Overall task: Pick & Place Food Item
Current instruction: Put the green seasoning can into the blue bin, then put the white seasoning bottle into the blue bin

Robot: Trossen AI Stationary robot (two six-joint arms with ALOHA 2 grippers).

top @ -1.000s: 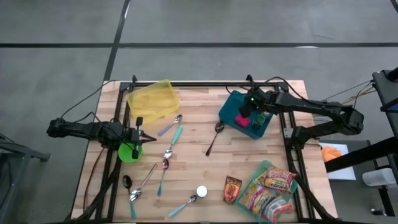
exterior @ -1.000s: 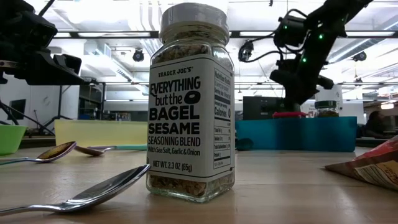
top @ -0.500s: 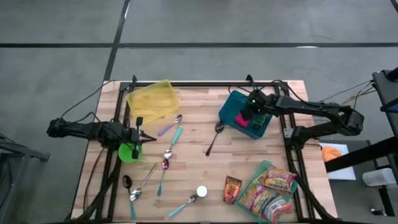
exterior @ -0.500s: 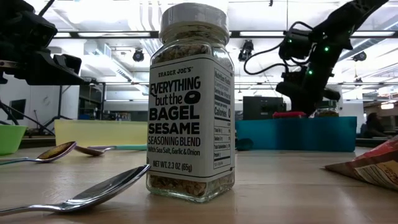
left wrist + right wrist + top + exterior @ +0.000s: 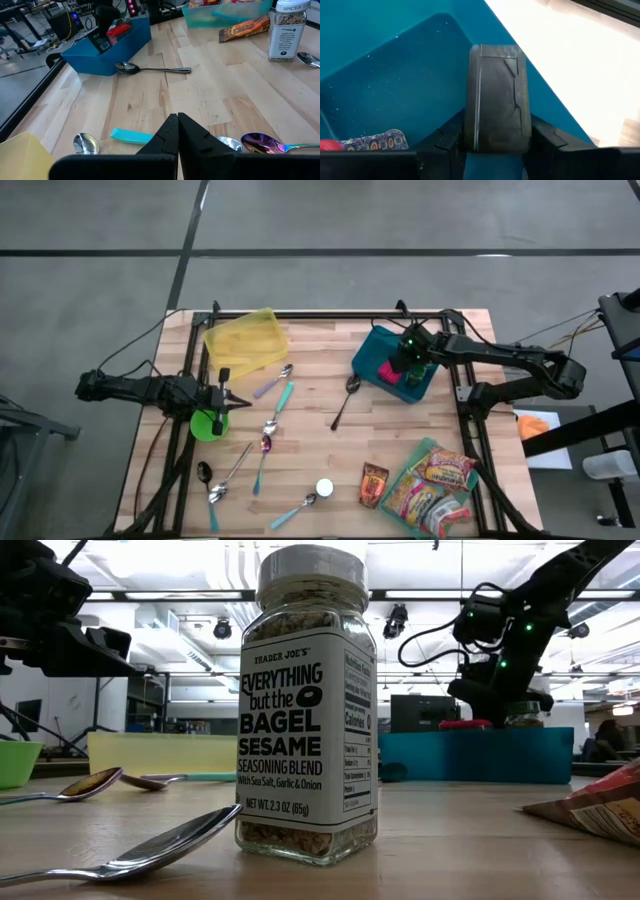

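Observation:
A dark flat tin [image 5: 497,97] with rounded corners sits between the fingers of my right gripper [image 5: 497,137], which reaches down into the blue bin [image 5: 372,350] at the table's far right. The same gripper [image 5: 498,708] shows just above the bin's rim [image 5: 470,740] in the low view. A red item [image 5: 385,372] and a patterned piece [image 5: 375,141] also lie in the bin. My left gripper [image 5: 177,131] waits shut over the green bowl [image 5: 205,425] at the table's left, holding nothing. My right gripper pinches the dark tin between its two fingers, one on each narrow side [image 5: 470,131] near the end closest to the wrist. The fingers slant down from above and lie along the tin. Its flat face [image 5: 500,85] faces the wrist camera, and its far end points into the bin beside the wall [image 5: 545,105]. Whether that end rests on the floor, I cannot tell.
A seasoning jar [image 5: 324,488] stands near the front edge, with a brown packet [image 5: 374,484] and a teal tray of snack bags [image 5: 437,480] to its right. A yellow container [image 5: 245,340] sits far left. Several spoons [image 5: 345,400] lie across the middle.
My right gripper has sunk toward the blue bin and shifted a little toward the table's right edge, so that it now hangs just above the bin's rim. The left arm has kept still.

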